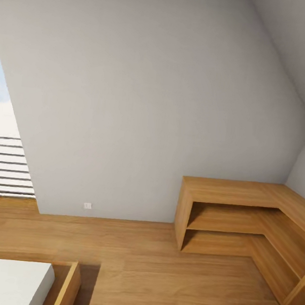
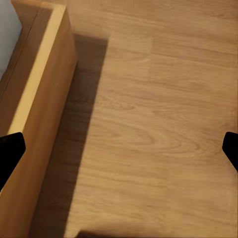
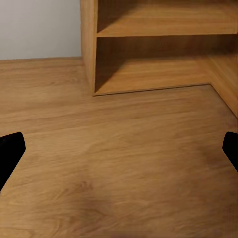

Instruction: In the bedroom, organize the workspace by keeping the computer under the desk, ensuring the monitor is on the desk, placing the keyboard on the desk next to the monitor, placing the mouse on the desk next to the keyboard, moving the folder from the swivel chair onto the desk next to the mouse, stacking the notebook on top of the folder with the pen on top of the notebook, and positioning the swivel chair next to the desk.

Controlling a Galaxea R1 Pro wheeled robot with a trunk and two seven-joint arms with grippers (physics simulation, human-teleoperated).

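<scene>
Desk and its items lay outside these views; robot was apparently in transit. Head camera faced wooden corner shelving [image 1: 239,218] and a bed frame [image 1: 65,286]. Left gripper [image 2: 119,148] and right gripper [image 3: 119,148] were spread wide, empty, over floor [image 3: 124,163].

head view looks down at corner shelving [image 1: 239,218]; right wrist sees it nearer.
</scene>
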